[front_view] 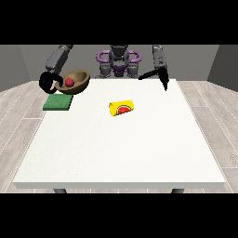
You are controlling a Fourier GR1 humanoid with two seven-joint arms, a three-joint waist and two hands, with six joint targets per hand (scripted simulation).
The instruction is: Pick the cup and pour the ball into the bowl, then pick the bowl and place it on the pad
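Hand at the view's left (47,82), in the upper left of the frame, curls its dark fingers round the near rim of the brown bowl (76,82) and carries it; the bowl appears tilted and lifted, with no contact visible between its underside and the table (121,148). We see the red ball (69,82) lying inside the bowl, so we judge the pouring step complete. The yellow cup (122,108), marked with a watermelon slice, lies on its side near the centre of the frame, well apart from both hands, which agrees with that reading. The green pad (58,102) sits flat on the table just below the bowl in the picture, at the table's upper left corner. The bowl overlaps the pad's upper edge in this view, but we cannot tell whether it is directly above the pad or somewhat behind it.

We therefore place the task in its last phase: the bowl is grasped and raised, and what remains is to bring it squarely over the pad, lower it until it rests there, and release it.

The hand at the view's right (161,76), in the upper right of the frame, hangs above the table's far edge, holding nothing, with its fingers extended and pointing downward. It takes no visible part in the present step.
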